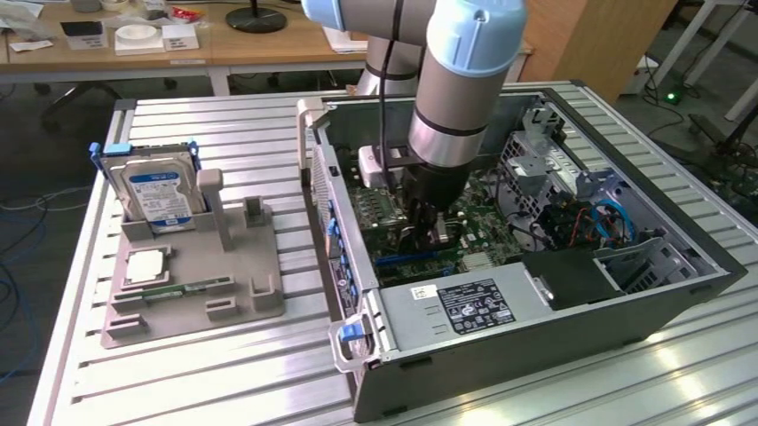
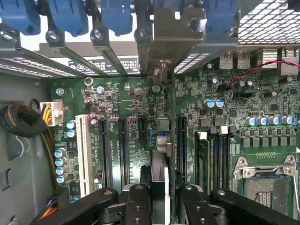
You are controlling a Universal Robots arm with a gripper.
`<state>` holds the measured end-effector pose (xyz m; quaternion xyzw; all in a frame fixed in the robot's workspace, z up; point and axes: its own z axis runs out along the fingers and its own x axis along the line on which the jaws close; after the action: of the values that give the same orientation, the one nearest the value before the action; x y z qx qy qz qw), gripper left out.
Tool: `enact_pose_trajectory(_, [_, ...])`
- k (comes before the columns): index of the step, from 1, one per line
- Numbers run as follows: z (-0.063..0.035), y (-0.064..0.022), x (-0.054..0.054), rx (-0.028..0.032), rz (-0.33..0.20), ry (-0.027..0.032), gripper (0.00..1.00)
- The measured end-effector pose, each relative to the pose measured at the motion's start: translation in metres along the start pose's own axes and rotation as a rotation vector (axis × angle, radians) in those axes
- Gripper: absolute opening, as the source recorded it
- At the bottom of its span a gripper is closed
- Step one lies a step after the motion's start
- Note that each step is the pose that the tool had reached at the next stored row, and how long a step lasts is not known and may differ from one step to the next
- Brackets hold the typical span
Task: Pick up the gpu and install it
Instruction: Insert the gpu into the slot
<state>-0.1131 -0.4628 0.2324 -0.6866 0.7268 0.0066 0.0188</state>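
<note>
Jaws clamped on gpu edge-on above motherboard slot.

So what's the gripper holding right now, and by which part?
The gripper grips the gpu by its upper edge, edge-on above the motherboard slots.

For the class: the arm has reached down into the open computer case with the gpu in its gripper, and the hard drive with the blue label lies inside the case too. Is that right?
Not quite. The hard drive stands upright in the grey holder on the table, outside the computer case, as the exterior view shows. The rest holds: the gripper is inside the case, holding the gpu edge-on over the motherboard.
</note>
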Motion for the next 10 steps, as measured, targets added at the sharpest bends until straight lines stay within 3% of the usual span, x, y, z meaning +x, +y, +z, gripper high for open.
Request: enact_pose_trajectory(10, [0.0028,0.0018,-0.0005,-0.0002,0.000,0.0002,0.28])
